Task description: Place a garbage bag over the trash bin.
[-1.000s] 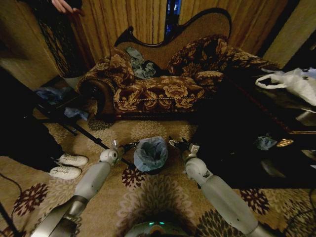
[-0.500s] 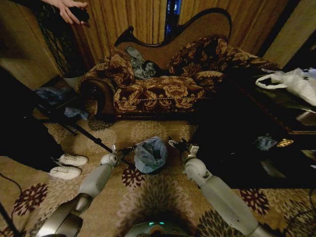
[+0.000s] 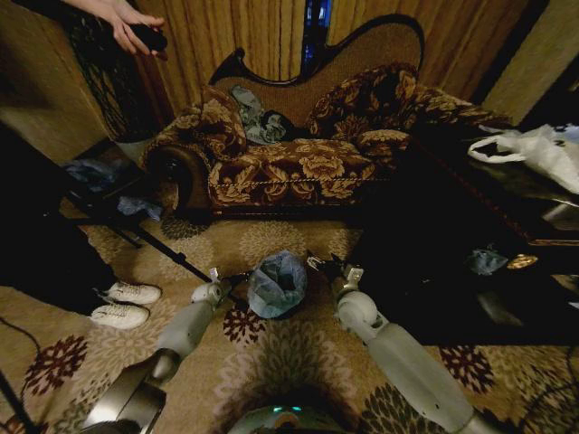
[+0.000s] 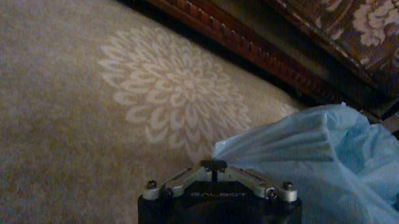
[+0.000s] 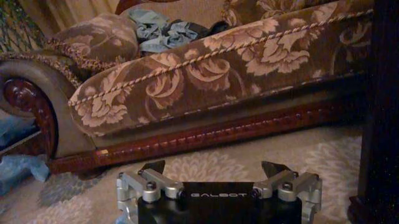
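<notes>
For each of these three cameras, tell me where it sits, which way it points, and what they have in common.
Head view: high on the robot, facing forward and down at the bag over the bin, the sofa behind; both arms and the left gripper and right gripper show.
Left wrist view: just above the carpet, facing the bag; own gripper base shows.
Right wrist view: low, facing the sofa; own open gripper shows.
Shared: sofa and carpet.
</notes>
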